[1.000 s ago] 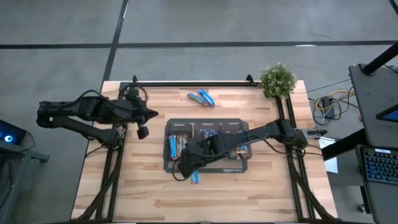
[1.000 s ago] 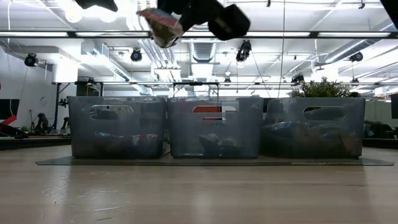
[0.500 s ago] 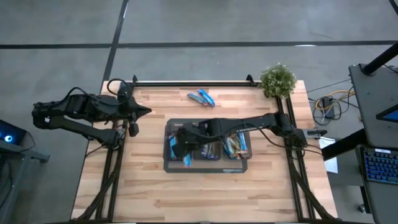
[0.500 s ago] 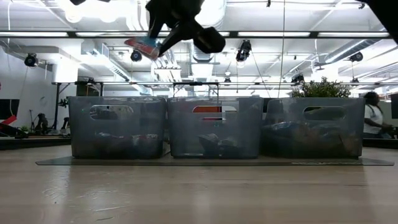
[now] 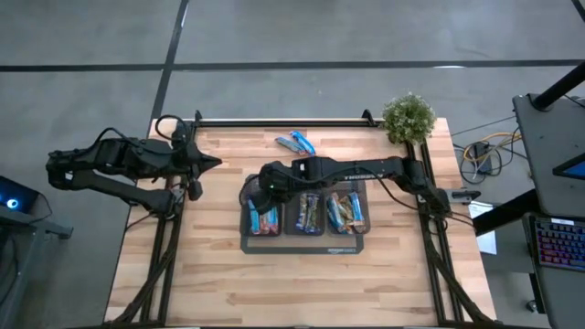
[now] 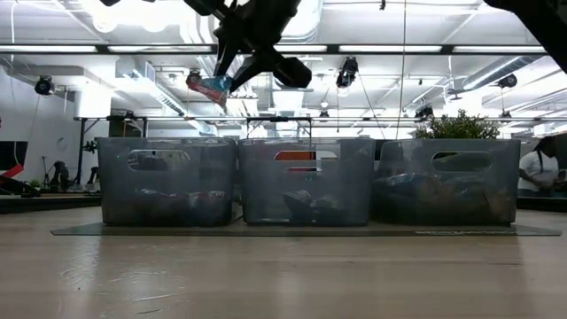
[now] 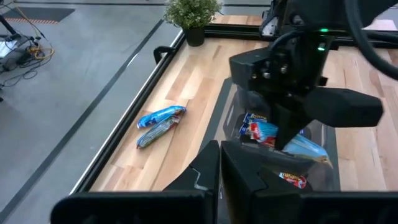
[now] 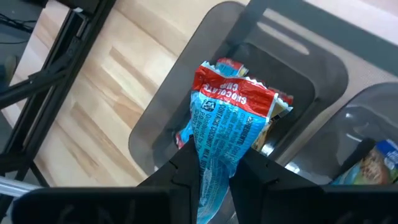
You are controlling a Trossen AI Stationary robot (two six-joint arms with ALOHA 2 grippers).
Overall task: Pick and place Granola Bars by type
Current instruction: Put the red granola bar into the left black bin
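Right wrist view: right gripper (image 8: pixel 214 168) pinches light-blue bar (image 8: pixel 233 130) over left bin (image 8: pixel 186 93); next, release; left arm idle 9 o'clock

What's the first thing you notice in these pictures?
The right pincer hangs over the left bin of a row of three, pinching a light blue snack bar. Two more bars lie loose on the wooden table behind the bins. A small green plant stands at the table's back right corner.
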